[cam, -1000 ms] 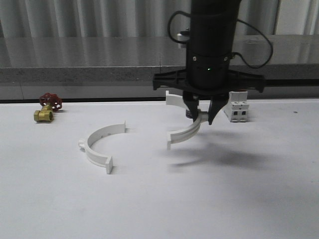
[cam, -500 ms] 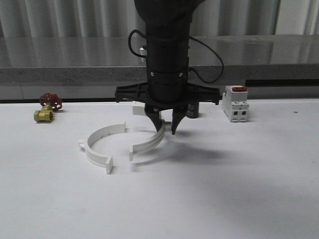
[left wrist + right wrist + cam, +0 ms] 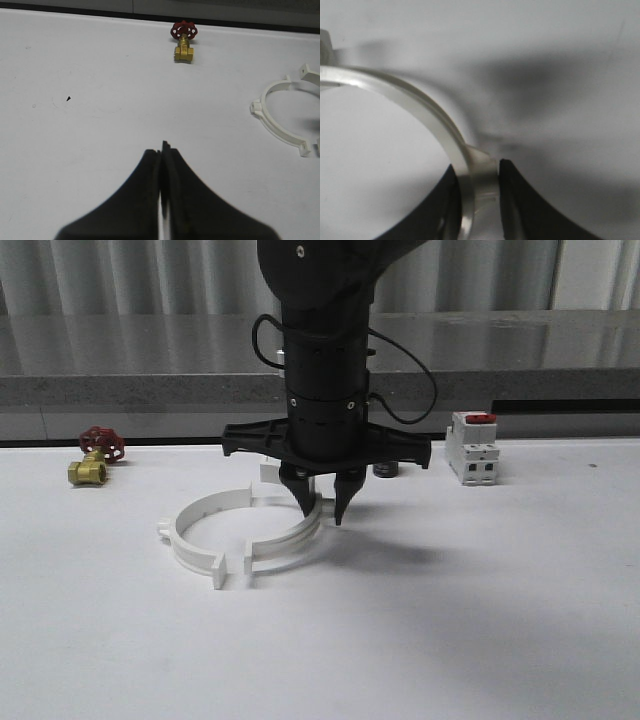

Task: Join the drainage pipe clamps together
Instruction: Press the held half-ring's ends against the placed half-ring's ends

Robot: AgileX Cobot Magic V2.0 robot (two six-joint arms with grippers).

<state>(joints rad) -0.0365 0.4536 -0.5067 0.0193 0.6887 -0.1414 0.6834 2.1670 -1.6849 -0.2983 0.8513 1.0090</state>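
Observation:
Two white half-ring drainage pipe clamps face each other and nearly form a ring. The left half (image 3: 192,531) lies flat on the white table (image 3: 480,620). My right gripper (image 3: 320,512) is shut on the band of the right half (image 3: 287,543) from above, and that band (image 3: 425,107) runs between its fingers. The near end tabs stand a small gap apart. Whether the far tabs touch is hidden behind the arm. Over bare table to the left, my left gripper (image 3: 161,149) is shut and holds nothing, with the left half (image 3: 274,126) off to one side.
A brass valve with a red handwheel (image 3: 93,460) sits at the back left of the table. A white breaker with a red top (image 3: 473,460) stands at the back right, and a small dark object (image 3: 386,470) is partly hidden behind the right arm.
My right gripper has carried the right clamp half leftward and down, from near the breaker to just beside the left half. The left half has not moved.

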